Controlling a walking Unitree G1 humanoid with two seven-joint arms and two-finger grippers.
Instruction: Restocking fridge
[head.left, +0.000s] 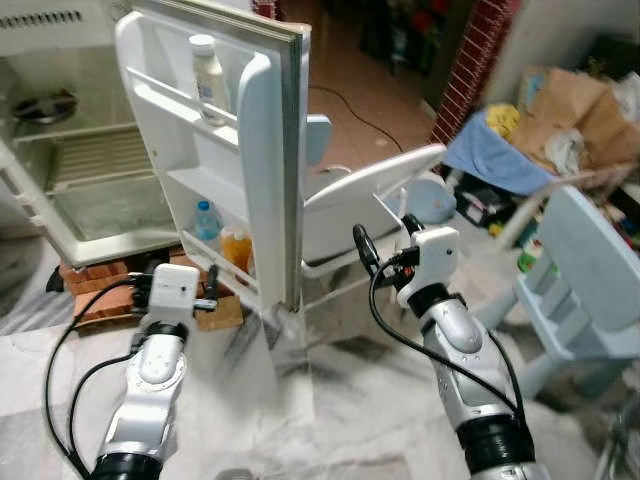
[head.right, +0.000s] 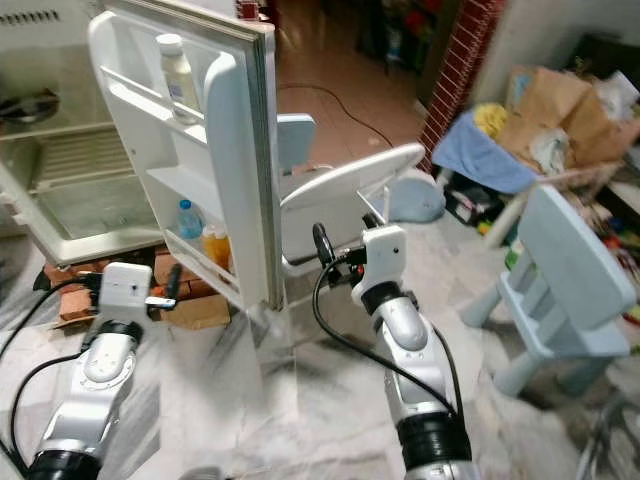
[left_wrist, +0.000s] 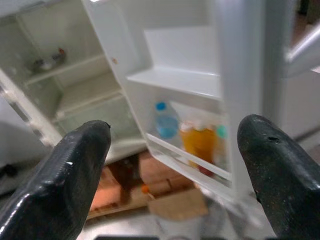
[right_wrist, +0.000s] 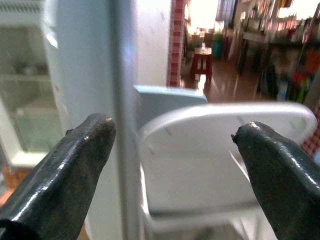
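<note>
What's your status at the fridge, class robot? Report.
Left gripper jaws open, empty, facing fridge door shelves. Right gripper jaws open, empty, by door edge. Bottles in lower door shelf. White chair behind door.

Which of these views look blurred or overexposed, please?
Both eye views are soft with motion smear over the floor; the left wrist view blurs the door-shelf bottles; the right wrist view is blurred, its bright room behind the white chair washed out.
</note>
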